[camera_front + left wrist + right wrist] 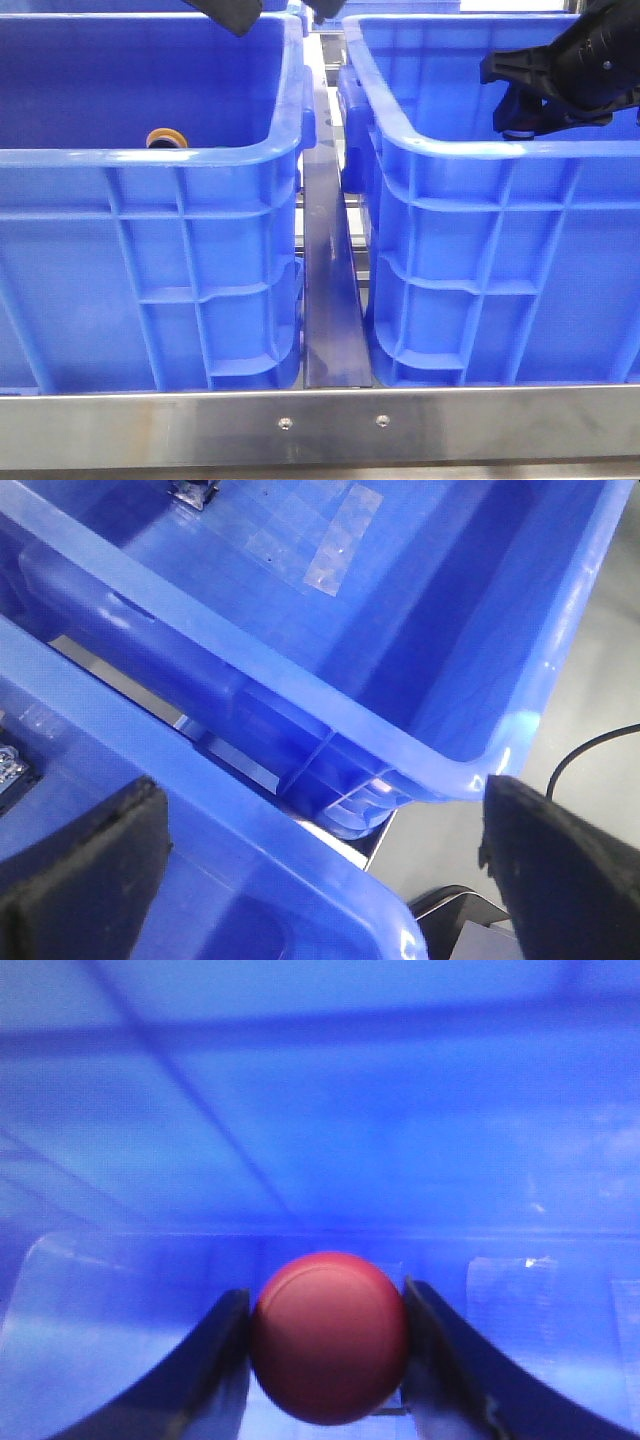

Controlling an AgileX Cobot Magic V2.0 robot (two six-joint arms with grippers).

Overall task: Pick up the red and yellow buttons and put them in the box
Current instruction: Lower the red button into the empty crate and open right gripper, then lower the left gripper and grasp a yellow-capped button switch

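Right wrist view shows the right gripper clenched on the red button inside a blue crate, cap outward for carrying.

You see two big blue boxes side by side, not touching, with a thin gap between them. The left box and the right box look the same: deep, with ribs and squares on the sides and a thick round rim on top.

The red button has a smooth, round, dark red cap. Its cap faces the right wrist camera, and it is squeezed from both sides. Blue box wall is all around it.

The yellow button lies low inside the left box, near the front wall. You see its round yellow-orange top and part of its black body peeking over the rim.
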